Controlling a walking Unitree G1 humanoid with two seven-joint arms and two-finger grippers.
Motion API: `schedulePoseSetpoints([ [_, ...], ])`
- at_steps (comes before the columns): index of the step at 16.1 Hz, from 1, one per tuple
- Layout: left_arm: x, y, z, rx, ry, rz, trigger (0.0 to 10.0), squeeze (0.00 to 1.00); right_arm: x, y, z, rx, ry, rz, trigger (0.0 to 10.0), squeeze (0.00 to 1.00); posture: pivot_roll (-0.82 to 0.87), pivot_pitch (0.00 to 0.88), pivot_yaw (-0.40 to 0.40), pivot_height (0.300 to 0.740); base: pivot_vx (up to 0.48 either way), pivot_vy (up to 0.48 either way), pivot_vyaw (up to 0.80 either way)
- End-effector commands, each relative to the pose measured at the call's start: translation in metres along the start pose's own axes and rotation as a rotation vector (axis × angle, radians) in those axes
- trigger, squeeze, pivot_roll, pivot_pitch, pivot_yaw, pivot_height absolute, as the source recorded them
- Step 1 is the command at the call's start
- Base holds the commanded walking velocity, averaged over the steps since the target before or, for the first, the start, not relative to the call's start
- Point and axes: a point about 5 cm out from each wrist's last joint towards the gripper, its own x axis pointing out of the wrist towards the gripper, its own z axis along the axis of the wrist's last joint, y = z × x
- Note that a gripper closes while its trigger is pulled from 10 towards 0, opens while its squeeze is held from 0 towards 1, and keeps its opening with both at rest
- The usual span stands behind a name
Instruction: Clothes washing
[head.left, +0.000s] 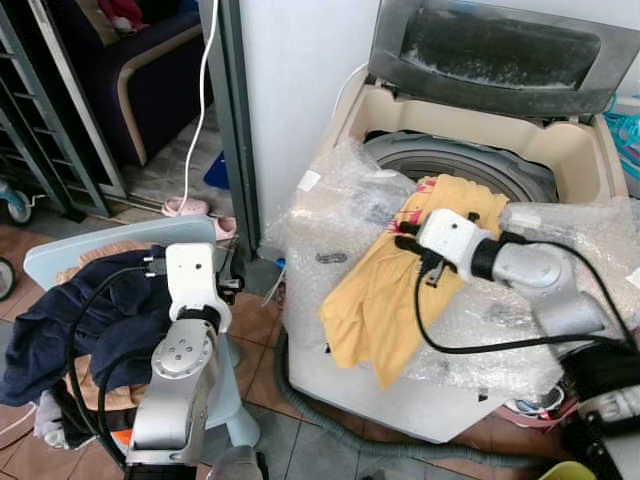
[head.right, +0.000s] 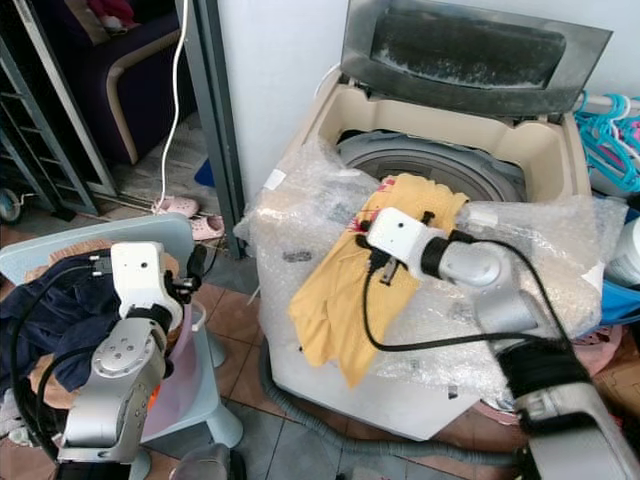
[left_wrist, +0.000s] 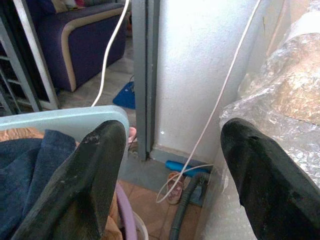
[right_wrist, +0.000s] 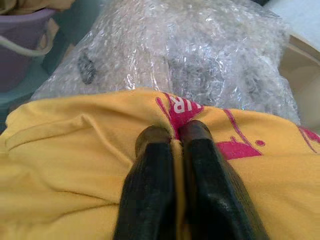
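Shirt (head.left: 400, 280) position governs the coming move: the yellow garment is draped over the front rim of the washer (head.left: 560, 150), on the bubble wrap (head.left: 330, 215) that covers the rim. Its upper end, with the pink print, lies at the edge of the drum (head.left: 455, 165); its lower end hangs down the front panel. The long axis thus runs from the drum mouth forward and down toward the floor.

The right gripper (right_wrist: 172, 137) is closed on a fold of the shirt at the pink print, with cloth pinched between both fingers. The grip point is at the upper end of the garment, just in front of the drum opening. The drum lies directly beyond the gripper, away from the robot, and the lid (head.left: 500, 50) is raised clear of it. Most of the shirt trails behind and below the grip.

The judged requirement is a lift and a push forward over the rim, high enough that the hanging end is drawn off the wrap instead of dragged.

The left gripper (left_wrist: 172, 165) is held open and empty over the pile (head.left: 90, 310) of dark clothes on the chair (head.left: 120, 245), well apart from the washer. The right arm is the nearer one.
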Motion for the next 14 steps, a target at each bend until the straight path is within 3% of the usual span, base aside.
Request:
schedulePoseSetpoints([
  [1, 0.000, 0.000, 0.003, 0.002, -0.008, 0.010, 10.0, 0.00, -0.014, -0.020, -0.005, 0.006, 0.042, -0.014, 0.0, 0.00, -0.01, 0.000, -0.029, 0.740, 0.000, 0.000, 0.00],
  [3, 0.000, 0.000, 0.003, -0.004, -0.006, 0.015, 10.0, 0.00, -0.021, -0.045, -0.003, -0.005, 0.061, -0.086, 0.0, 0.00, -0.01, 0.000, -0.034, 0.740, 0.000, 0.000, 0.00],
  [6, 0.001, -0.001, 0.003, -0.009, -0.007, 0.017, 10.0, 0.00, -0.032, -0.093, 0.018, -0.042, 0.018, -0.309, 0.0, 0.00, -0.02, 0.000, -0.038, 0.740, 0.000, 0.000, 0.00],
  [7, 0.002, -0.001, 0.003, -0.010, -0.008, 0.017, 10.0, 0.00, -0.037, -0.116, 0.046, -0.093, -0.091, -0.452, 0.0, 0.00, -0.02, 0.000, -0.040, 0.740, 0.000, 0.000, 0.00],
  [9, 0.002, -0.002, 0.003, -0.011, -0.009, 0.017, 10.0, 0.00, -0.045, -0.137, 0.082, -0.120, -0.264, -0.610, 0.0, 0.00, -0.02, 0.000, -0.044, 0.740, 0.000, 0.000, 0.00],
  [10, 0.002, -0.003, 0.004, -0.014, -0.012, 0.024, 10.0, 0.00, -0.056, -0.152, 0.109, -0.175, -0.378, -0.747, 0.0, 0.00, -0.03, 0.000, -0.054, 0.740, 0.000, 0.000, 0.00],
  [12, 0.001, 0.000, 0.001, -0.023, -0.004, 0.057, 10.0, 0.00, -0.066, -0.162, 0.132, -0.228, -0.468, -0.902, 0.0, 0.00, -0.04, 0.000, -0.053, 0.740, 0.000, 0.000, 0.00],
  [14, 0.003, 0.000, 0.002, -0.008, -0.012, 0.056, 10.0, 0.00, -0.054, -0.157, 0.120, -0.206, -0.413, -0.881, 0.0, 0.00, -0.04, 0.000, -0.048, 0.740, 0.000, 0.000, 0.00],
])
